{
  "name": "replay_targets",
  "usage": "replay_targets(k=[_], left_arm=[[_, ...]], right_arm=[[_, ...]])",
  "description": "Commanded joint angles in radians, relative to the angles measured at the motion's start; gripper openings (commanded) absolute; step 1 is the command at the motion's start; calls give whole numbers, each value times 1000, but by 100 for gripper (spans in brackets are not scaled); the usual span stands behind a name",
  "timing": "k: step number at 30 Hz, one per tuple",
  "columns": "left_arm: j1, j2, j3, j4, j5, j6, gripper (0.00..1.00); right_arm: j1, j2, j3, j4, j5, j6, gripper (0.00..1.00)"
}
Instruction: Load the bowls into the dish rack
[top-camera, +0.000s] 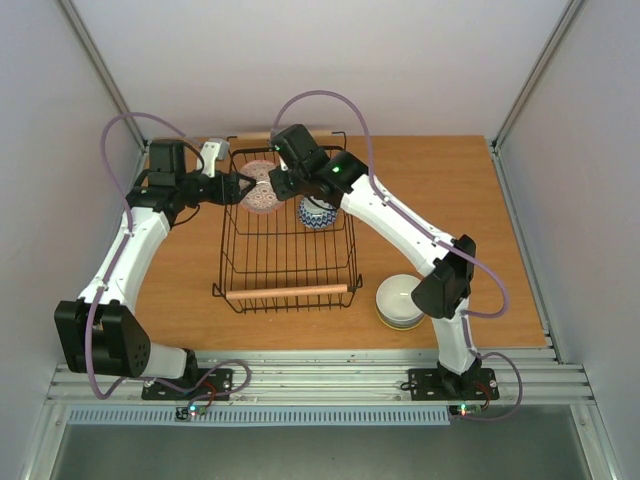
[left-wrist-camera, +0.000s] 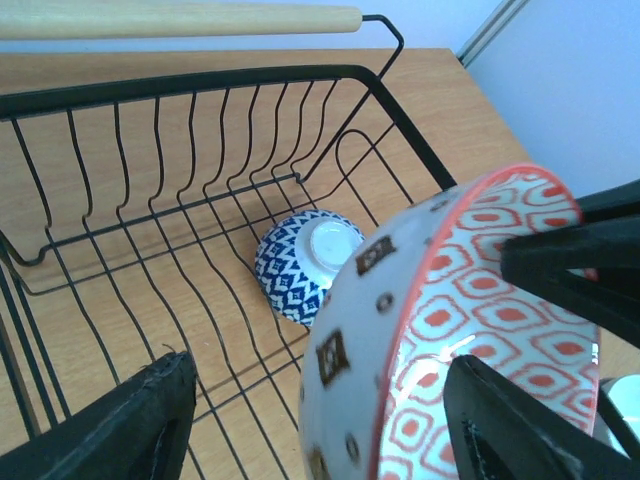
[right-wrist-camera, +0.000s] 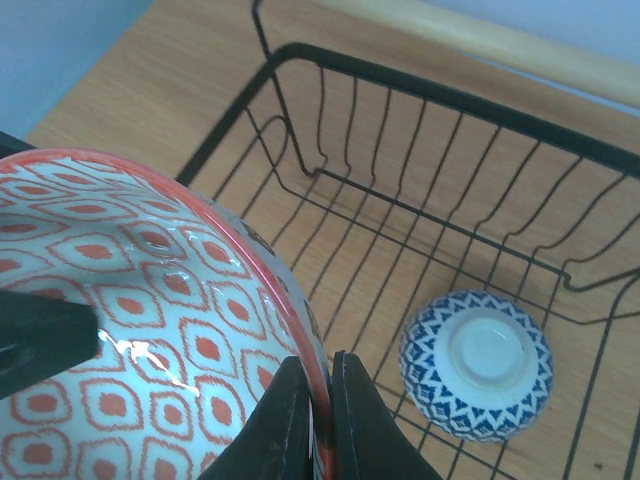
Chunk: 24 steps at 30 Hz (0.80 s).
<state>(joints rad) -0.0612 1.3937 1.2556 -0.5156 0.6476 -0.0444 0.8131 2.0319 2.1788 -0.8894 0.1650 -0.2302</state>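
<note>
Red-patterned bowl (right-wrist-camera: 130, 300): 1, right hand (right-wrist-camera: 320, 400) pinching | blue bowl (right-wrist-camera: 477, 365): 1 | rack (right-wrist-camera: 420, 90): 1

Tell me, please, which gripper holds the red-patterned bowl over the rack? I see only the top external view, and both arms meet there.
Observer: The right gripper is shut on the rim of the red-patterned bowl.
Operator: And the left one?
Observer: The left gripper is open; its left finger stands clear of the bowl.
Operator: How does the blue bowl lie in the dish rack?
Observer: In the dish rack, the blue bowl lies with its foot ring turned up.
</note>
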Motion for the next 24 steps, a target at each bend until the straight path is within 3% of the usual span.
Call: replay_targets(k=[1, 7, 8, 10, 14, 19, 22, 24], left_arm=[[-3, -9, -2, 33, 12, 8, 60], [-3, -5, 1, 31, 4, 7, 4], [-3, -4, 0, 31, 2, 6, 1], [-3, -5, 0, 30, -1, 7, 1], [-5, -2, 7, 17, 0, 16, 0], [-3, 8, 19, -2, 14, 33, 0], [-4, 10, 20, -3, 27, 35, 0], [-3, 10, 21, -3, 40, 37, 0]], right_arm=[[27, -15, 57, 36, 7, -25, 1], [29, -9, 62, 35, 18, -34, 1], [29, -9, 62, 33, 20, -34, 2], [29, -7, 61, 30, 25, -34, 3], [29, -13, 52, 26, 49, -26, 19], [23, -91, -68, 117, -7, -14, 52], [-1, -184, -235, 255, -136, 4, 73], [-37, -240, -341, 352, -275, 43, 82]])
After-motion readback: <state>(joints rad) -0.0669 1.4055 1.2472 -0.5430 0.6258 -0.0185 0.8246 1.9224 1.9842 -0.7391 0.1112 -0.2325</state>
